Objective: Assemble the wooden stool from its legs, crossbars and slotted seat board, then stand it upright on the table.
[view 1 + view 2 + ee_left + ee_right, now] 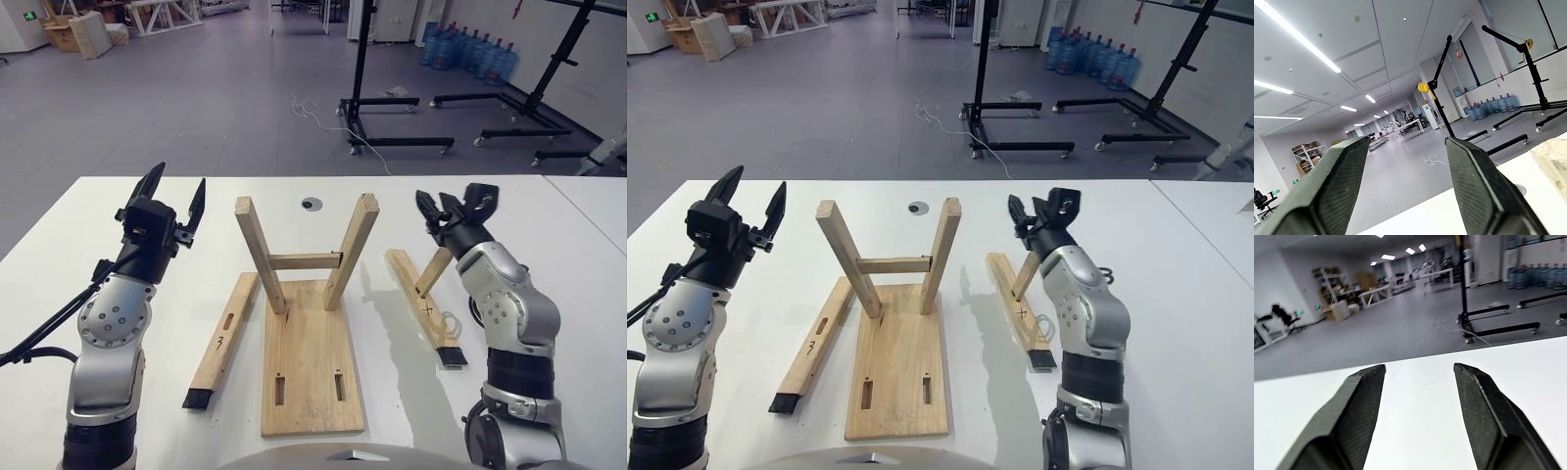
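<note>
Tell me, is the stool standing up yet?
Not yet. The seat board lies flat on the table, a two-legged frame sticking up from it, and a loose leg lies beside it.

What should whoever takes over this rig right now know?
Left gripper: open, empty, raised over the table.
Right gripper: open, empty, raised.
Seat board lies flat. The joined legs, linked by a crossbar, stand at its far end. The near slots are empty.
A loose leg lies left of the board. A second leg with a short crossbar lies to its right.
Left to do: fit both, then stand the stool upright.
</note>
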You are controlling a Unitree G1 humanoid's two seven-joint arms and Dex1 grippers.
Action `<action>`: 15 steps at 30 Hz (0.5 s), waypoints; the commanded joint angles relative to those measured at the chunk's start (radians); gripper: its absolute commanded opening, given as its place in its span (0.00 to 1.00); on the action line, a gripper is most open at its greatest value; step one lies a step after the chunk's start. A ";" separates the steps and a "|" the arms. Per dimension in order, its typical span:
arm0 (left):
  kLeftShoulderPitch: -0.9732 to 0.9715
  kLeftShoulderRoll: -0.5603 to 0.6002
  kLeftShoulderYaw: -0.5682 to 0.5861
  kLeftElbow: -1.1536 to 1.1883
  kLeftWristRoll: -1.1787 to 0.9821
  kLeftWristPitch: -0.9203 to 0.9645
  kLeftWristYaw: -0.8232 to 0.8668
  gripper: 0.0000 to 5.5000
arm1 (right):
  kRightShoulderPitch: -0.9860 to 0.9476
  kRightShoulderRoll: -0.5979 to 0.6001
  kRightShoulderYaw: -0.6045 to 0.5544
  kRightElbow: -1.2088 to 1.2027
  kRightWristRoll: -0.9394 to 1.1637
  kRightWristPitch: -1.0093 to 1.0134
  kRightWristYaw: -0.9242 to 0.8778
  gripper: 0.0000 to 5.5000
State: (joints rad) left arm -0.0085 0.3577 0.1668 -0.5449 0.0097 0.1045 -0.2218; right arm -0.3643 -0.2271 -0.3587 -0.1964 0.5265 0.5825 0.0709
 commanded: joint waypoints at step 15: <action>0.159 -0.054 -0.009 -0.148 0.030 0.062 0.035 0.51 | 0.709 -0.198 0.018 -0.325 0.072 0.196 0.256 0.72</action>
State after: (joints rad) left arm 0.1522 0.2936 0.1616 -0.6925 0.0318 0.1474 -0.1824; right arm 0.3414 -0.3881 -0.3578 -0.4774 0.5951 0.7491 0.3134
